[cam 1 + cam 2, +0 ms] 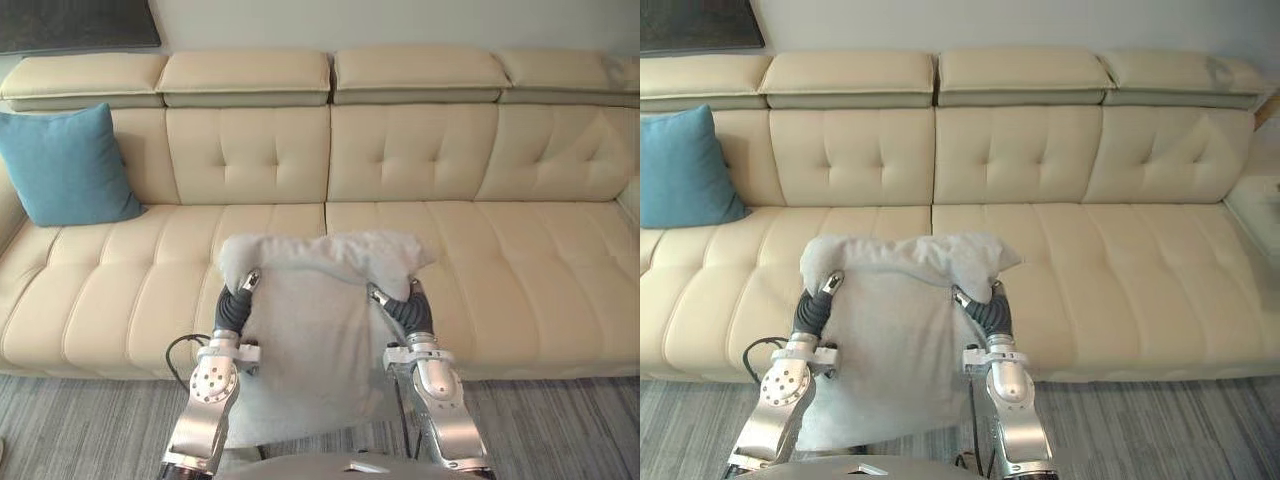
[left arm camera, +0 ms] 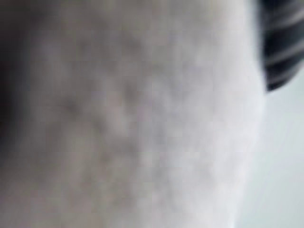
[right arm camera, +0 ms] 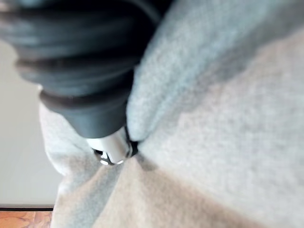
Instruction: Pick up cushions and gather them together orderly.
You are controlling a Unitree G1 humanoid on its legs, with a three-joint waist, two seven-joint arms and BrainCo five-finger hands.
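A light grey fuzzy cushion [image 1: 315, 320] hangs upright in front of the sofa, held up between my two hands. My left hand [image 1: 236, 308] grips its left edge and my right hand [image 1: 410, 312] its right edge. Each thumb lies on the front face while the fingers are hidden behind the fabric. The cushion's top corners flop over both hands. The right wrist view shows my right hand [image 3: 90, 71] pressed into the grey cushion [image 3: 228, 123]. A teal cushion [image 1: 68, 165] leans upright against the backrest at the sofa's far left end.
A long cream tufted leather sofa [image 1: 500, 260] spans the view; its seat is bare from the middle to the right end. A grey striped rug [image 1: 90, 430] covers the floor in front. A dark frame [image 1: 75, 22] hangs on the wall at upper left.
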